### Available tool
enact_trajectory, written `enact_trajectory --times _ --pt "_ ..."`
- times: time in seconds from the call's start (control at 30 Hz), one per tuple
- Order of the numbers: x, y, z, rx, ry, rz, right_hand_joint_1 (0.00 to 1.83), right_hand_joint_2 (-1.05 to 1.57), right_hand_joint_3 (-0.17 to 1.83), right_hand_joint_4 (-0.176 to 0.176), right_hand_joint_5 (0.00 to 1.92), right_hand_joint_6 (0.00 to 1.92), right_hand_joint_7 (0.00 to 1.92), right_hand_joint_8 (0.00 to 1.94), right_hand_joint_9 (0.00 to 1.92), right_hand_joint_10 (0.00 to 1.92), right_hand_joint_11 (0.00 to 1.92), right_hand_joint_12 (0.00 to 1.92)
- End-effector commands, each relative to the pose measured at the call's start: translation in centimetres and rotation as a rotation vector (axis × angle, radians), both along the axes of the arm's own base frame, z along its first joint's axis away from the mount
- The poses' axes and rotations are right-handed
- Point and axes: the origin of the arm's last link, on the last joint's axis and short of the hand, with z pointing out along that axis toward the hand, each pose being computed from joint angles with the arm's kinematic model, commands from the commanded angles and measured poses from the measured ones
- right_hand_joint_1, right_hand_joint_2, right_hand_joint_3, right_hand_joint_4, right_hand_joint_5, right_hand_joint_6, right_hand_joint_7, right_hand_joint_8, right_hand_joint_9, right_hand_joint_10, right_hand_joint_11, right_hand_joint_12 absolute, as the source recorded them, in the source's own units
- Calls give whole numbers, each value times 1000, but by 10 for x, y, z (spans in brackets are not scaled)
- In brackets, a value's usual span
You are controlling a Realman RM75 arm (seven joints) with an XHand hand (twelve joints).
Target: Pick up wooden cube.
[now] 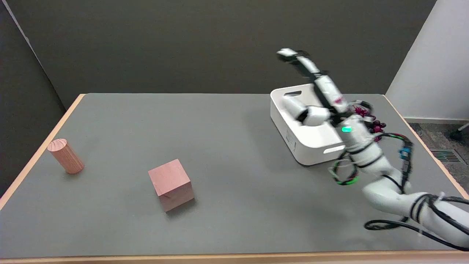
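Nearest the cam: table's [234, 220] front edge, a light wood strip along the bottom w/ grey top behind it. Right arm [403, 198] comes in from lower right, white segments w/ black cables looped round it, plus a green-lit spot near the wrist.

Right hand [317, 97] is up in the air over the white bin [311, 146], reaching toward the far side of the table. Fingers spread apart: long ones stretched up and away, one tip blurred at the top, thumb [306, 113] sticking out to the left over the bin's inside. Nothing in the hand. Can't tell if any finger touches the bin wall; looks like it hovers above.

Wooden cube [171, 184] sits on the grey top left of centre, fairly near the front edge, turned a bit so a corner faces the cam. Pinkish-brown, resting flat, nothing touching it. Well apart from the hand and the bin.

Wooden cylinder [66, 156] stands further left, near the table's left edge, upright w/ its round end up. Apart from the cube.

Bin is at right rear of the table, rectangular w/ rounded corners, handle slots in the short walls. Dark wall behind, lighter wall at far right.
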Motion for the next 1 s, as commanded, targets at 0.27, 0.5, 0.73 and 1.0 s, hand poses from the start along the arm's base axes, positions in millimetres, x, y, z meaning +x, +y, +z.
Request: enact_trajectory --times 0.27,0.5,0.73,1.0 --pt "33 -17 -220 123 909 184 499 597 884 -127 140 354 144 249 48 441 -1 630" --pt "18 -7 -240 178 959 162 506 565 918 -136 98 367 99 259 32 422 -1 616" --pt "9 -2 -258 198 963 126 560 538 962 -139 56 385 78 230 35 359 -1 567" --pt "-21 -17 -275 222 966 -11 617 541 967 -139 57 389 78 249 33 392 -1 608"
